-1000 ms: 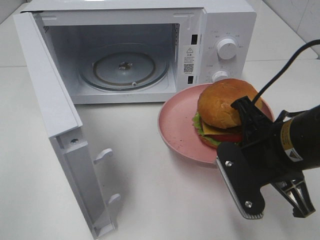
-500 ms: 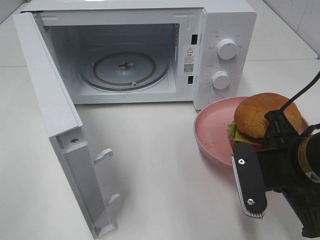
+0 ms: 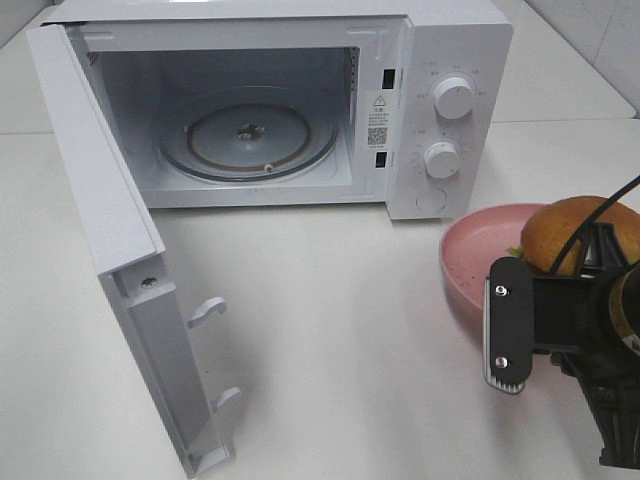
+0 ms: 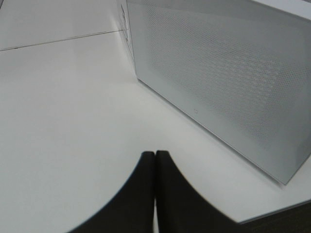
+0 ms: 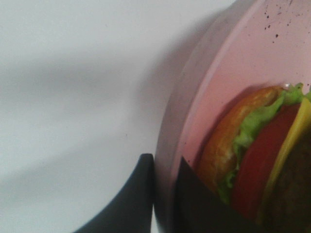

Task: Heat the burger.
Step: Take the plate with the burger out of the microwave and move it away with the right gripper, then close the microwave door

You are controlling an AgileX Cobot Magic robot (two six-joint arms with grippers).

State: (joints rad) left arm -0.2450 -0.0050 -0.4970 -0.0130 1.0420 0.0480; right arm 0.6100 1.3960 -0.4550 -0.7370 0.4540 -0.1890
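White surface (image 3: 330, 330), open microwave (image 3: 440, 100), plated burger at the right edge.
Inside the microwave sits only its glass turntable (image 3: 248, 140). The burger (image 3: 575, 232) rests in the pink plate (image 3: 470, 262), whose rim the right pincer (image 5: 164, 194) pinches. The left pincer (image 4: 155, 167) is closed on nothing beside the microwave's door (image 4: 228, 82).

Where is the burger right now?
In the high view the burger sits on a pink plate at the table's right side, right of the open microwave, with the right gripper clamping the plate's rim.

One microwave (image 3: 300, 100), burger (image 3: 575, 232), plate (image 3: 470, 260)
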